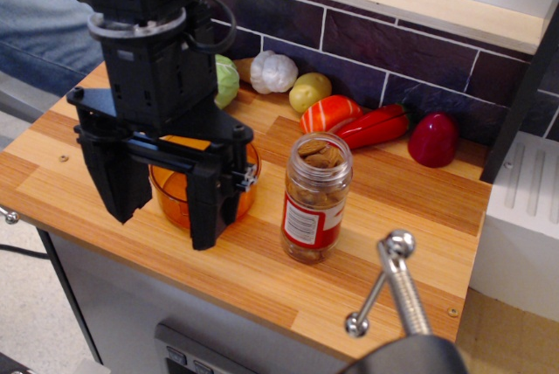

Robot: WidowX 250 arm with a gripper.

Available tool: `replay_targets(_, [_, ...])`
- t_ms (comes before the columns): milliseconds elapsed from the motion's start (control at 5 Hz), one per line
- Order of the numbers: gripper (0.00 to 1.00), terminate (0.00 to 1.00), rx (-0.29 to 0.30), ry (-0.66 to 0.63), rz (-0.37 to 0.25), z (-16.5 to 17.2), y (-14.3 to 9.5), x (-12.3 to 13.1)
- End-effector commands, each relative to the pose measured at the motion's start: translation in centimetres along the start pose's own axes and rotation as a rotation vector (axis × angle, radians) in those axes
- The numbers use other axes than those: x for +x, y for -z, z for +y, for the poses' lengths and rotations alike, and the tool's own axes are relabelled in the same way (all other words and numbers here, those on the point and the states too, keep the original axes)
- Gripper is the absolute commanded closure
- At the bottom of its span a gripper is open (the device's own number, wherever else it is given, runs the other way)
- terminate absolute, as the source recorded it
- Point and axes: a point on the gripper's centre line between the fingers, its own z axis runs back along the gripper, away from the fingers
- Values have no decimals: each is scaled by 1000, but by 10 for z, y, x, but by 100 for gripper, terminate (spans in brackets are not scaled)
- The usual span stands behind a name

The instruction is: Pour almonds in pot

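Nearest the camera, at the bottom right, a shiny metal handle [393, 282] with ball ends juts up out of focus, in front of the wooden counter [410, 217]. Just behind it, to the right of the fingers, stands an open clear jar [316, 199] with a red-and-white label, upright on the wood and filled to the neck with brown almonds [320, 155].

Left of the jar hangs the black gripper [166, 208], pointing downward. Its two fingers [208, 204] are spread wide and hold nothing — one hangs at the left, the other at the right nearer the jar, though clear of it. Between and behind the fingers sits the pot [179, 190], a translucent orange bowl resting on the counter; the right finger overlaps its front rim in this view, and whether it touches cannot be told.

Beyond the fingers, along the dark tiled wall [367, 38], toy food lies in a row: a green cabbage [227, 81] half hidden behind the gripper body, a white garlic bulb [273, 72], a yellow-green lemon [310, 91], an orange-and-white striped piece [330, 114], a red pepper [376, 126] with a green stem, and — farthest right — a dark red rounded piece [433, 139].
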Motion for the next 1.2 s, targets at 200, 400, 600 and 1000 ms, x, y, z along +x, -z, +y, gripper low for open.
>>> replay_targets(200, [0,0,86,82,7,-15,-18,21])
replay_targets(400, [0,0,253,269,126,-33,-23,37])
replay_targets(600, [0,0,428,493,317,-53,-25,50])
replay_targets(1000, [0,0,594,769,551,-87,-15,71])
